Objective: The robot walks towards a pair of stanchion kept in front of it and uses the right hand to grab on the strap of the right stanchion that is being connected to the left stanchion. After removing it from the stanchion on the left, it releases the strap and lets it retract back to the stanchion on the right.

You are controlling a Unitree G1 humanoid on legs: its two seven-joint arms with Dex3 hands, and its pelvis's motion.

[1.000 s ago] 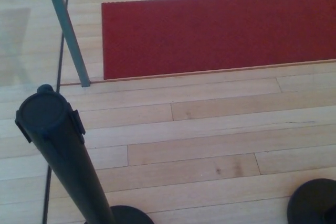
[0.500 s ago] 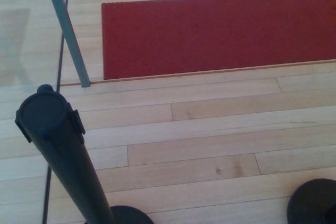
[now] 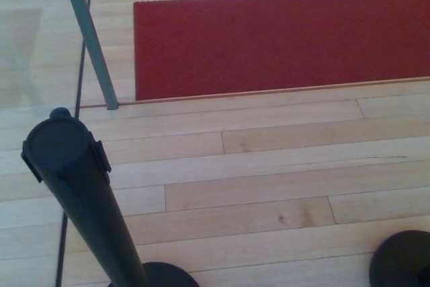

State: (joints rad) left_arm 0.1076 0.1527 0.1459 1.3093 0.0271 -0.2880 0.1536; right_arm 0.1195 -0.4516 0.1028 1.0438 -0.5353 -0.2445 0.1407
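The left stanchion is a black post that rises toward the camera at the lower left, its round cap near the left edge and its base at the bottom. Only the round black base of the right stanchion shows in the bottom right corner; its post is out of frame. No strap is visible between the two stanchions. Neither of my hands shows in the head view.
A red carpet lies on the light wooden floor ahead. A glass panel with a grey metal post stands at the upper left, its foot on the floor near the carpet's corner.
The whole picture has shifted slightly to the right, so the camera has moved a little. The stanchions and carpet stand as before.
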